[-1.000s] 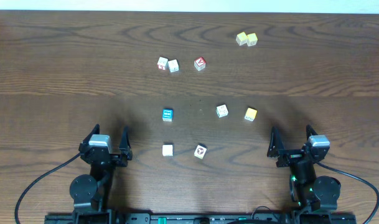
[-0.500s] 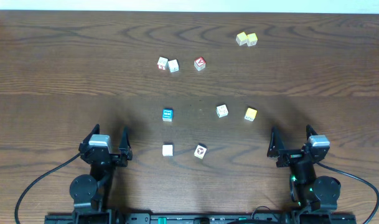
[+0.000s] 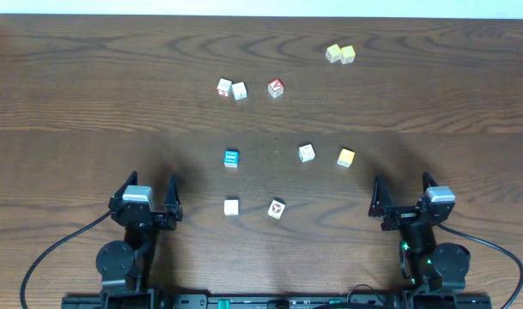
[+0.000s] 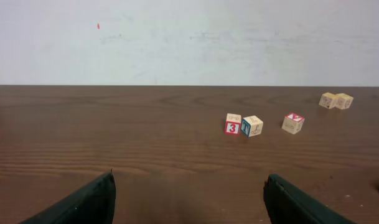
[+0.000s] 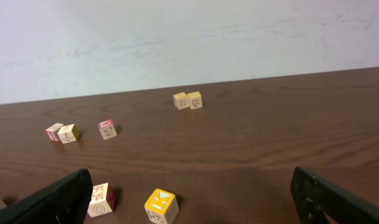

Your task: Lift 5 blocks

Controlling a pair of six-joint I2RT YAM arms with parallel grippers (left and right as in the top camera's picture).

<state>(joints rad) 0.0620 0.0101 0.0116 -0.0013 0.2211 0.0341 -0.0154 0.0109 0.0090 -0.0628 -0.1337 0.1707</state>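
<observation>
Fingers of the left gripper stand spread wide at the lower left of the overhead frame, high over the dark wooden table and touching none of the cubes. In the left wrist view we see the two dark fingertips at the bottom edge with bare wood between them. Just right of that gripper, in the lower middle of the overhead frame, we find the white block, and above it the blue block. Higher, in the upper middle, sit two white cubes side by side, with the red-topped cube near them on the right. Below, the block with a red-and-black mark lies beside the white block but apart from it. Further right we see the cream block and the yellow block, near each other and not touching; the right wrist view shows both at its lower left. At the upper right the pale yellow-green pair sits touching. At the lower right the right gripper is likewise spread wide, well apart from every block. All ten blocks rest on the table.
</observation>
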